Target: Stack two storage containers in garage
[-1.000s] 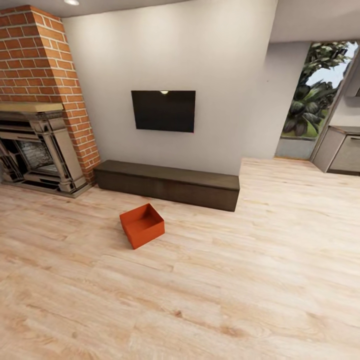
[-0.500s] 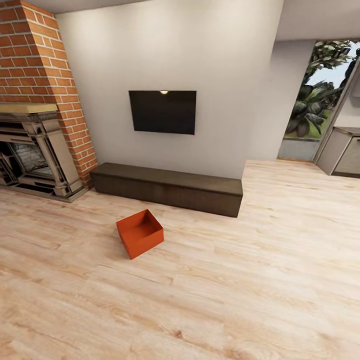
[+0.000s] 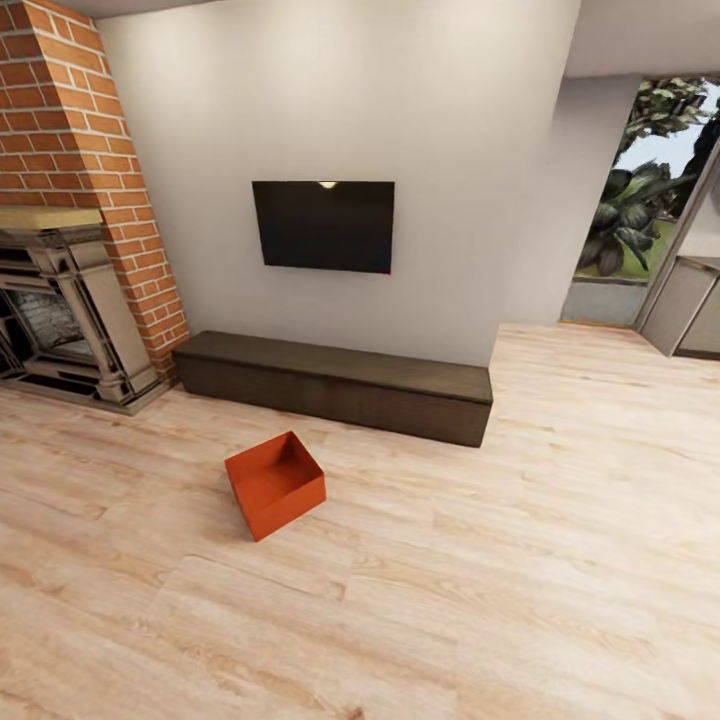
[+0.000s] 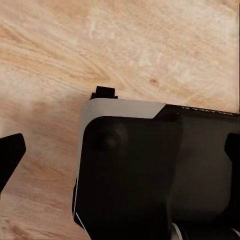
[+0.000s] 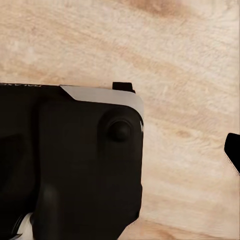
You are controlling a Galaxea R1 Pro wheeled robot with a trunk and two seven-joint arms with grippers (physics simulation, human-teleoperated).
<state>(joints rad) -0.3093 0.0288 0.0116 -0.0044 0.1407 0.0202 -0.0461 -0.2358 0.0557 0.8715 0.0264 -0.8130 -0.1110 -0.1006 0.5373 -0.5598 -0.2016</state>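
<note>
One orange-red bin [image 3: 275,484] sits on the light plank floor [image 3: 520,560] of the living room, left of centre and a little below the middle of the head view. It stands upright with its open top up and nothing visible inside, turned so one corner points toward the lower edge of the frame. Nothing touches it.

Above it in the frame, a long dark low cabinet [image 3: 335,385] runs along the foot of a white wall, near the bin but apart from it. A black TV [image 3: 323,225] hangs on the wall over the cabinet. At the upper left rises a brick chimney [image 3: 85,160] with a dark fireplace [image 3: 55,330] beneath. At the upper right a window [image 3: 640,190] shows green foliage, with a grey unit [image 3: 690,305] at the edge.

Each wrist view looks down on plank flooring past a black-and-grey robot body [image 4: 155,170] [image 5: 70,160]. A dark tip shows at the frame edge in each — too little to tell how far either tool is open, or whether it holds anything.
</note>
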